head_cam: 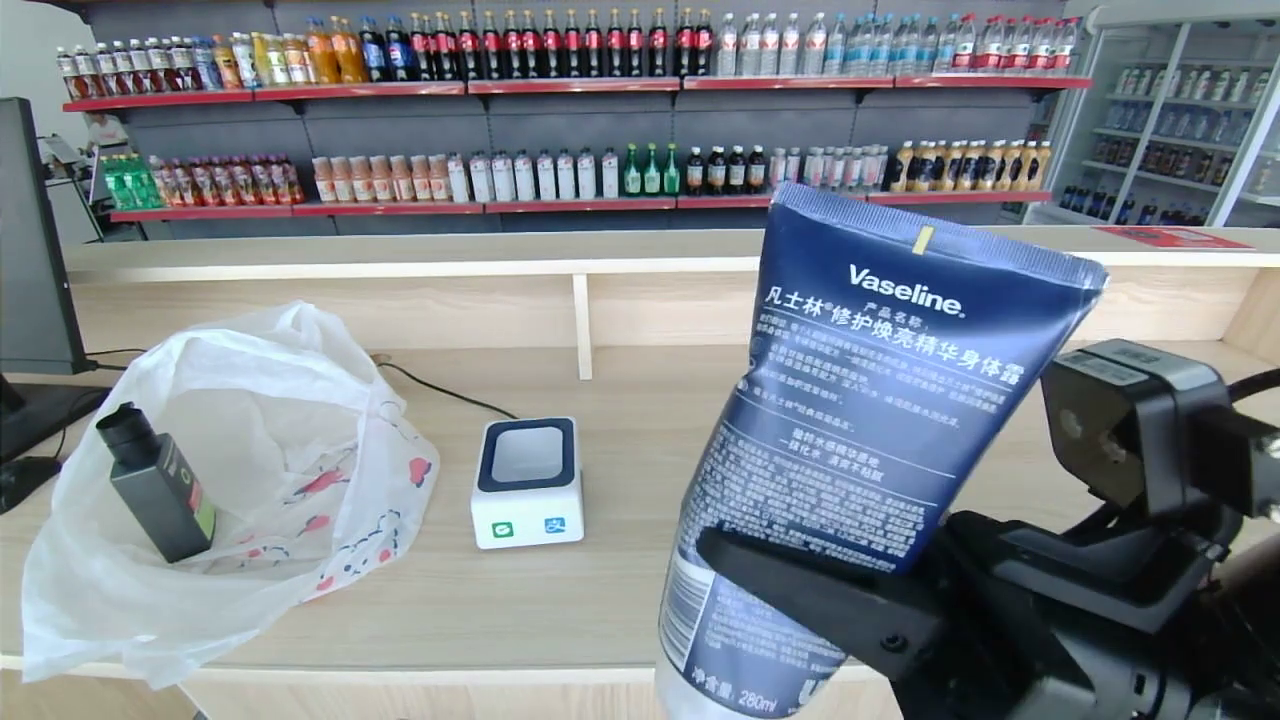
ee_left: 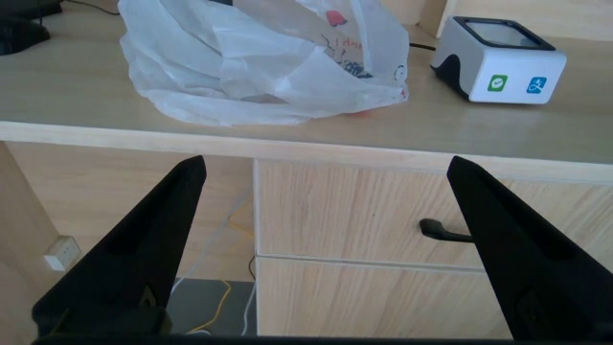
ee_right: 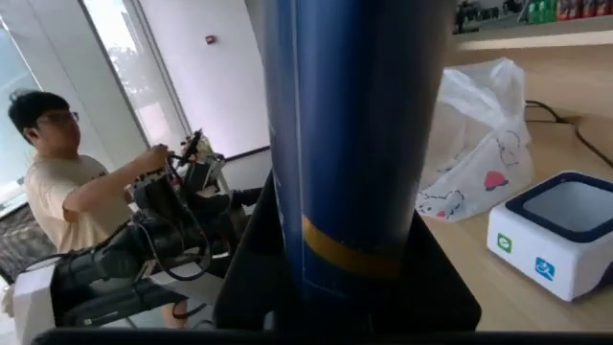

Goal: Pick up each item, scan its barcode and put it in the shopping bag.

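right claw (head_cam: 760, 580): clamped across the lower part of the lotion tube (head_cam: 880, 400), one finger in front and one behind, held up close to the head cam

tube axis: roughly upright, crimped end up and leaning to the robot's right, cap end down. The printed side faces the camera, and there's what looks like barcode stripes down near the cap end

left claw (ee_left: 326, 168): fingers wide apart, nothing in them, parked low in front of the counter's drawer fronts

scanner (head_cam: 527, 480): white box on the counter (head_cam: 640, 620), window facing up. It's ahead of the tube and off to the robot's left, well apart from it

the key bit imo: the tube has to go forward-left and tip over so the striped patch faces down at that window. It's the right arm's job, since it's already got the tube

shopping bag (head_cam: 280, 350): further left, just beside the scanner, mouth open, a dark bottle (head_cam: 160, 485) already inside

way back: shelves of drinks (head_cam: 600, 170)
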{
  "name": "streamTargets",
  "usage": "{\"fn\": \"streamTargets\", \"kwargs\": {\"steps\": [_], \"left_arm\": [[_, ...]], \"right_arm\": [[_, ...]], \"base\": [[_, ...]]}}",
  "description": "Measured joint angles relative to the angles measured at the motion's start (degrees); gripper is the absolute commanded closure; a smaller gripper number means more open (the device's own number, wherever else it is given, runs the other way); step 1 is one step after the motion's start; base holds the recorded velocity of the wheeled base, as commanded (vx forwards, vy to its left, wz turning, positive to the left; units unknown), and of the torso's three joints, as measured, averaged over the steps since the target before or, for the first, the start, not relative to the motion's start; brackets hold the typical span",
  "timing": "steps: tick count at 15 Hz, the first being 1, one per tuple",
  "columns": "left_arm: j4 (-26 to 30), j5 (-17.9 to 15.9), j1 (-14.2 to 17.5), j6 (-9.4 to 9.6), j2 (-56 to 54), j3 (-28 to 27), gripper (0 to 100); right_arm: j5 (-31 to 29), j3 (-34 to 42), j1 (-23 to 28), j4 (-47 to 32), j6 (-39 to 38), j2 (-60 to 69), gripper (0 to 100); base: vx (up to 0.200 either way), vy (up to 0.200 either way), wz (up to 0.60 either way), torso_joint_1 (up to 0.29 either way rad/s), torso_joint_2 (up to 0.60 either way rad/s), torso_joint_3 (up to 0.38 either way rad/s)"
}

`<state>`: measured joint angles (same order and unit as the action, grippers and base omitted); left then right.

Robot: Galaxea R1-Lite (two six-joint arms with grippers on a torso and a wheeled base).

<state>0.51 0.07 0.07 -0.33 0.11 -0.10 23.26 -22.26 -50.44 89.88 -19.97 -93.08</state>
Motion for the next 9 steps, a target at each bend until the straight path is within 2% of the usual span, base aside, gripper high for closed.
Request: {"fn": "streamTargets", "kwargs": {"steps": [3,5,7,9], "left_arm": [[0.02,0.00,0.00,0.00,0.00,0.00,0],[0.02,0.00,-0.02,0.01,0.00,0.00,0],[0.02,0.00,-0.02,0.00,0.00,0.00,0],[0.04,0.00,-0.02,0.01,0.00,0.00,0]], "right_arm": [[-1.91,0.79,5.63,0.02,10.36,-2.32,100],[-8.40,2.32,8.08,0.02,18.49,-2.99,100],[-13.21,4.02,9.13,0.02,22.67,-2.79,100],[-22.50,6.78,9.81,0.04,26.31,-1.94,100]], "base": [[0.000,0.000,0.00,0.000,0.00,0.000],[0.000,0.000,0.00,0.000,0.00,0.000],[0.000,0.000,0.00,0.000,0.00,0.000],[0.000,0.000,0.00,0.000,0.00,0.000]]}}
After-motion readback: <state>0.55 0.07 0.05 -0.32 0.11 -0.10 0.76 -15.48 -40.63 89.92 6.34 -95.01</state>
